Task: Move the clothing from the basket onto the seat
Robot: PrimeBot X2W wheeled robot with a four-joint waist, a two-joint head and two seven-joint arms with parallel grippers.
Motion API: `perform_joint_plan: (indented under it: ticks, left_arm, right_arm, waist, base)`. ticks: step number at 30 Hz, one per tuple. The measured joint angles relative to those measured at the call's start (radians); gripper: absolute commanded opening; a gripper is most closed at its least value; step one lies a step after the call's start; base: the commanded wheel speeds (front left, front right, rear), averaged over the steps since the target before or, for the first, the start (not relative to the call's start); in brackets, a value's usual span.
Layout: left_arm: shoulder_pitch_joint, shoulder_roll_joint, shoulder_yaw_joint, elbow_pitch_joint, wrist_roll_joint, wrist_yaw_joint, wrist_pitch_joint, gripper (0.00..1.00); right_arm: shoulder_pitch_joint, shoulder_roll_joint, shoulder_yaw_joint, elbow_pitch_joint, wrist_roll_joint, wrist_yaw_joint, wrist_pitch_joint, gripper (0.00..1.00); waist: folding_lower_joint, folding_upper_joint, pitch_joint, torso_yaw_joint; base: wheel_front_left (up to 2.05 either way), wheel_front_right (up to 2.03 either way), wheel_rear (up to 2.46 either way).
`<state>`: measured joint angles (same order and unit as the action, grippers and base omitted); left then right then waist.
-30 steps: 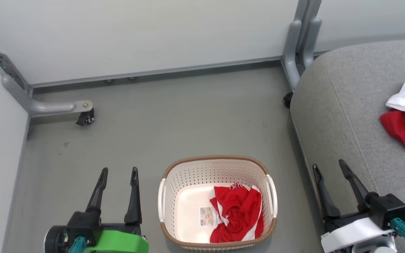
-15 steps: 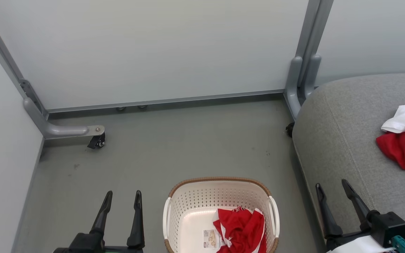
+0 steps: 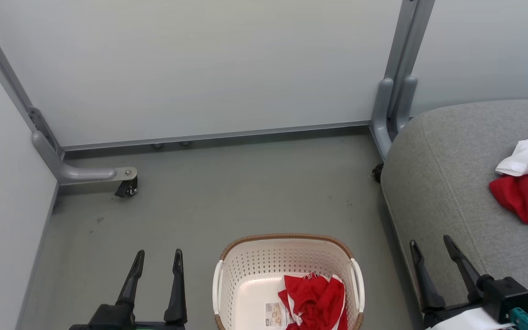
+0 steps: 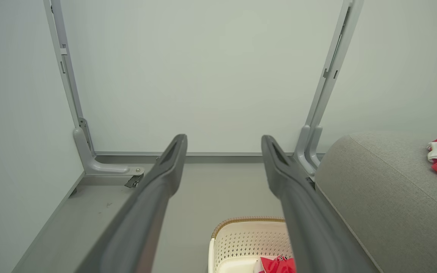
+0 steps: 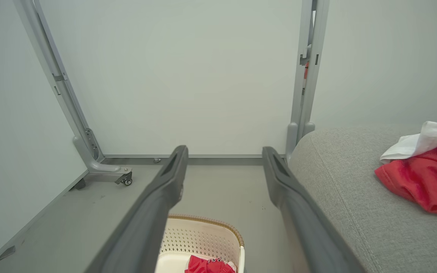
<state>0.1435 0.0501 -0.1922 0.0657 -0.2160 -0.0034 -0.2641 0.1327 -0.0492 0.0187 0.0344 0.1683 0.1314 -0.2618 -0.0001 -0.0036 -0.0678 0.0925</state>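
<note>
Head view, bottom edge: the cream basket [image 3: 287, 263] stands on the grey floor [image 3: 227, 192]. A crumpled red-and-white garment [image 3: 314, 298] lies in the basket's right half, beside the paper label [image 3: 274, 314]. My left jaws hover left of the basket. My right jaws hover right of it, by the edge of the grey seat [image 3: 447, 183]. Both pairs are spread wide and hold nothing. A second red-and-white garment [image 3: 527, 197] lies on the seat, well right of the basket.
</note>
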Motion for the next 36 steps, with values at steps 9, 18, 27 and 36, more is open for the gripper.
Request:
perform_joint_plan:
  ticks: [9, 18, 27, 36]
  left_arm:
    - [0.0, 0.0, -0.001, 0.0, 0.005, 0.0, 0.0, 1.0]
    - [-0.006, 0.0, -0.001, 0.004, 0.006, -0.006, 0.0, 1.0]
    - [-0.084, 0.0, -0.006, -0.015, -0.012, -0.006, 0.0, 1.0]
    - [-0.348, 0.0, -0.026, 0.056, 0.034, -0.058, 0.0, 1.0]
  right_arm:
    - [0.0, 0.0, 0.001, 0.004, 0.014, 0.0, 0.0, 1.0]
    - [-0.001, 0.0, 0.002, -0.003, 0.019, 0.0, 0.0, 1.0]
    - [-0.089, 0.0, -0.005, -0.037, 0.009, 0.0, 0.0, 1.0]
    - [-0.321, 0.0, -0.029, -0.089, 0.02, 0.0, 0.0, 1.0]
  waist:
    - [0.0, 0.0, 0.003, -0.003]
    - [0.0, 0.0, 0.03, -0.009]
    - [0.0, 0.0, 0.132, -0.02]
    - [0.0001, 0.0, 0.383, -0.046]
  base:
    - [0.0, 0.0, 0.0]
    - [0.0, 0.0, 0.0]
    - [0.0, 0.0, 0.0]
    - [0.0, 0.0, 0.0]
